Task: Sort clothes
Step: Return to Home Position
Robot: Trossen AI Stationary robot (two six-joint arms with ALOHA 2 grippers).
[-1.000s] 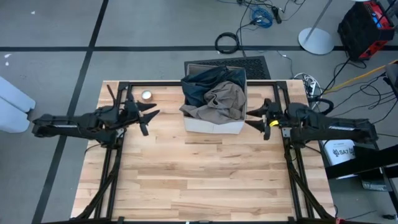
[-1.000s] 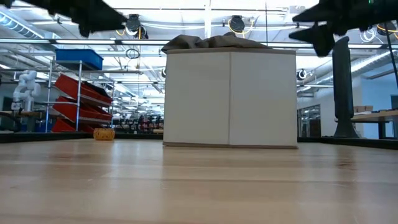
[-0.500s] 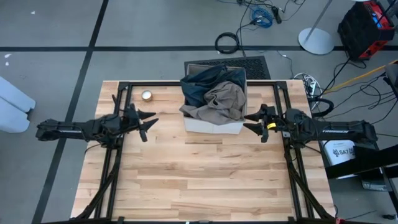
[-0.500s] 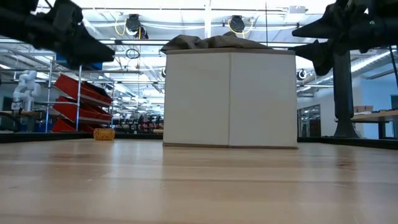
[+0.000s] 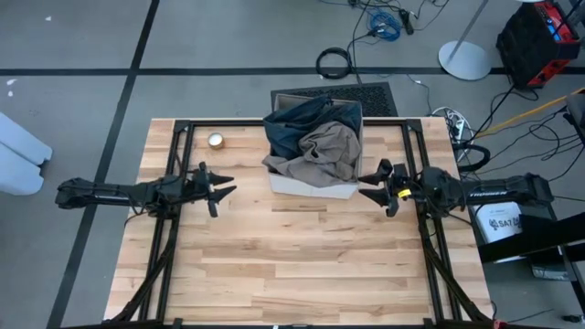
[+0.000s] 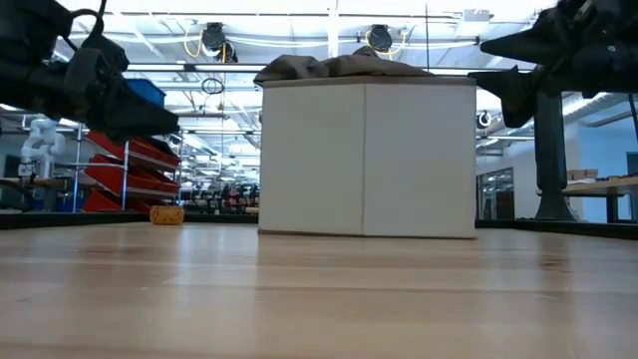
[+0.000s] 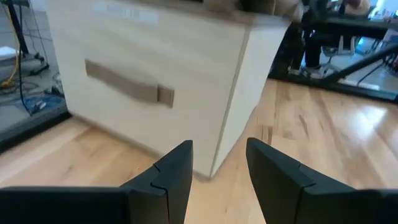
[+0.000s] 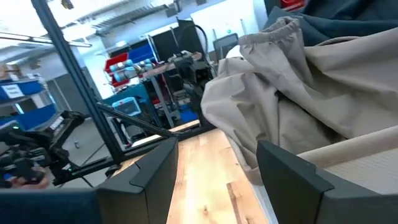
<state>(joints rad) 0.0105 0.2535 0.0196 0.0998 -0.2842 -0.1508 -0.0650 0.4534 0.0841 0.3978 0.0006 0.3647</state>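
High view: I read both sets of jaws released and empty, left gripper [image 5: 219, 187] and right gripper [image 5: 364, 185] flanking the box [image 5: 311, 189], right nearer. Between them the clothes [image 5: 315, 146] lie heaped inside it, khaki topmost.

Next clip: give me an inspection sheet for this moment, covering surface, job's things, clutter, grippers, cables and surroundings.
Surface: wooden table, planks showing in front of the box.
Job's things: khaki tan garment on top, dark garment behind it, both piled in the fabric box; none seen loose on the table.
Clutter: small round roll near the far left corner.
Grippers: left gripper open, empty, left of the box; right gripper open, empty, right of it.
Cables: black coil and blue cable on the floor beyond the table.
Surroundings: black floor mat behind the box; red case far right.
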